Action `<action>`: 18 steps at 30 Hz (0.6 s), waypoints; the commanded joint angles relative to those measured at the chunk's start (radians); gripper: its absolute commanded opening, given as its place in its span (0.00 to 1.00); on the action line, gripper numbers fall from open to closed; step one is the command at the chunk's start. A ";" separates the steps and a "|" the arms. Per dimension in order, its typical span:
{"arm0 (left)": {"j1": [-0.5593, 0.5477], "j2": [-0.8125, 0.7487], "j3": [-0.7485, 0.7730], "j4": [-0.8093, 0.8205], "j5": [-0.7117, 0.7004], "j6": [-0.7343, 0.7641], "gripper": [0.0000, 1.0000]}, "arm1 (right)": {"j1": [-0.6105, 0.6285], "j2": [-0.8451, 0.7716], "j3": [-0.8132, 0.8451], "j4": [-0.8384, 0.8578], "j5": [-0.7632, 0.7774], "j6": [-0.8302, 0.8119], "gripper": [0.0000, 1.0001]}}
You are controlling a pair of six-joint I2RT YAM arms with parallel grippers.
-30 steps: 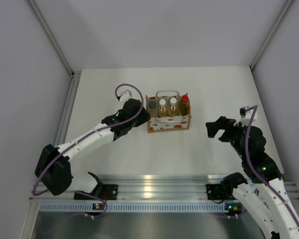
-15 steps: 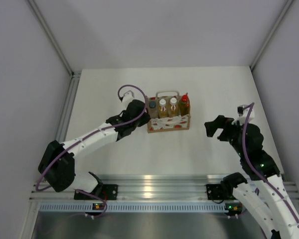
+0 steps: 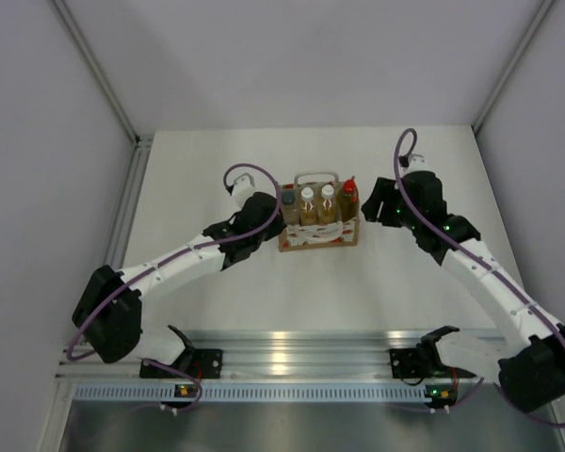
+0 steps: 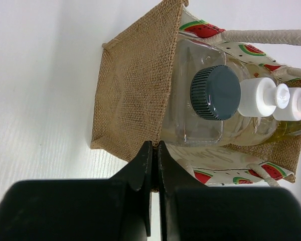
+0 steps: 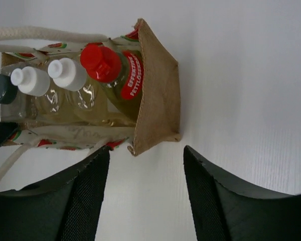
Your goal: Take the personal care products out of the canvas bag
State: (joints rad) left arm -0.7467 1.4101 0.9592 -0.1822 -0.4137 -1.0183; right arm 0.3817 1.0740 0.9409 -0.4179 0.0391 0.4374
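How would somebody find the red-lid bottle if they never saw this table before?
On the white table stands a small brown canvas bag with white rope handles. Four bottles stand in a row inside; yours, the red-capped bottle, is at the right end. Its neighbours have white caps, and the far one a dark grey cap.

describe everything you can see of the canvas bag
The canvas bag is a small boxy tote standing upright on the white table: coarse tan burlap end panels, white side bands printed with watermelon slices, white rope loop handles. Four bottles stand in a row inside, caps above the rim. The left hand is shut at a left-end corner, seemingly pinching the rim; the right hand, open, hovers by the other end.
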 commanded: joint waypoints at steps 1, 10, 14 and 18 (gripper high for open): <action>-0.005 0.047 -0.025 -0.002 -0.005 0.017 0.00 | 0.060 0.107 0.153 0.051 0.106 -0.058 0.57; -0.005 0.036 -0.030 -0.002 -0.017 0.040 0.00 | 0.161 0.308 0.366 -0.013 0.254 -0.135 0.55; -0.005 0.035 -0.031 -0.002 -0.010 0.041 0.00 | 0.164 0.374 0.440 -0.056 0.291 -0.167 0.54; -0.005 0.027 -0.034 -0.002 -0.016 0.038 0.00 | 0.166 0.435 0.510 -0.100 0.300 -0.200 0.51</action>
State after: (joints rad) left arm -0.7479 1.4117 0.9588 -0.1761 -0.4191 -0.9943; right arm 0.5304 1.4834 1.3720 -0.4580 0.2928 0.2855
